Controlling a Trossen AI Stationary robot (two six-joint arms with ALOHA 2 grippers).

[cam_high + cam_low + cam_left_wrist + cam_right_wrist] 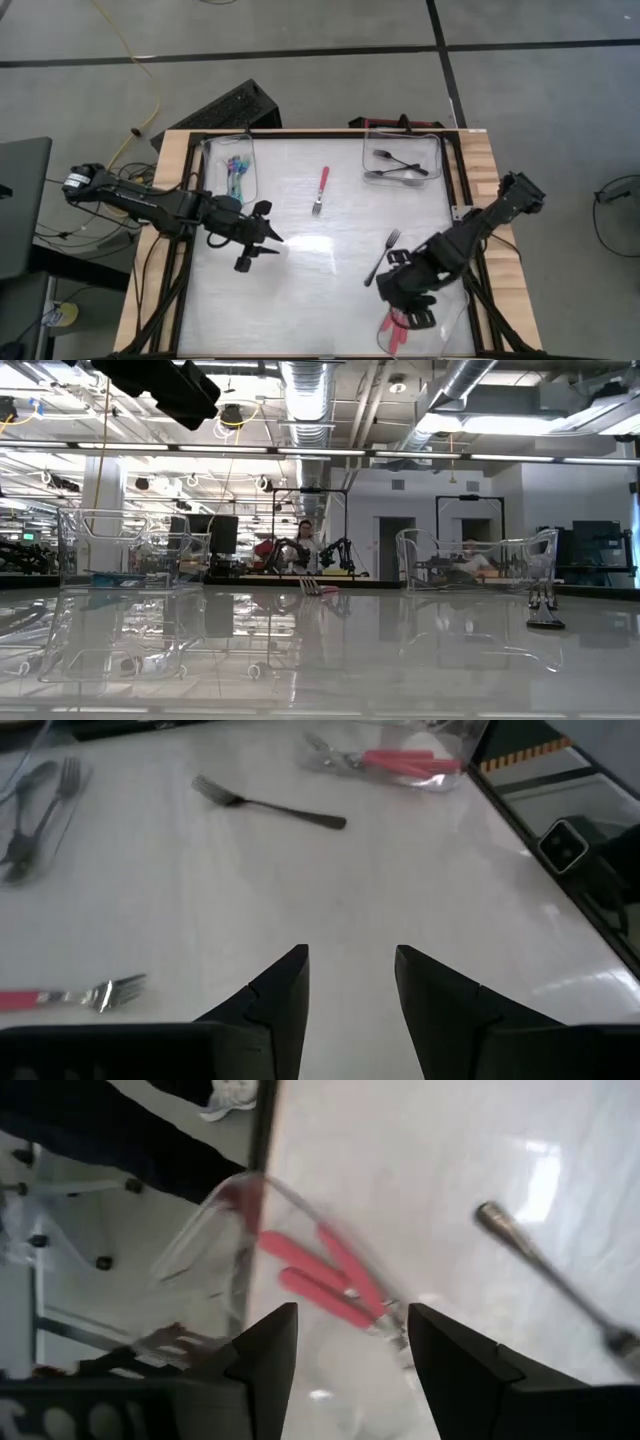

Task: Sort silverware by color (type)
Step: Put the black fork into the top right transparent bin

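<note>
A red-handled fork (320,190) and a black fork (382,257) lie flat on the white table. A clear tray at the far left (232,165) holds teal-handled forks. A clear tray at the far right (403,160) holds black forks. A third clear tray at the near right (425,325) holds red-handled forks (320,1275). My left gripper (276,244) hovers open over the table's left-middle, nothing between its fingers (352,952). My right gripper (410,312) hangs open above the near-right tray, pointing steeply down, its fingers (352,1312) clear of the red forks.
Bare table lies between the two loose forks and in the near-left area. The table's dark frame rail (590,870) runs along its edges. The black fork's handle (560,1290) lies close beside the near-right tray.
</note>
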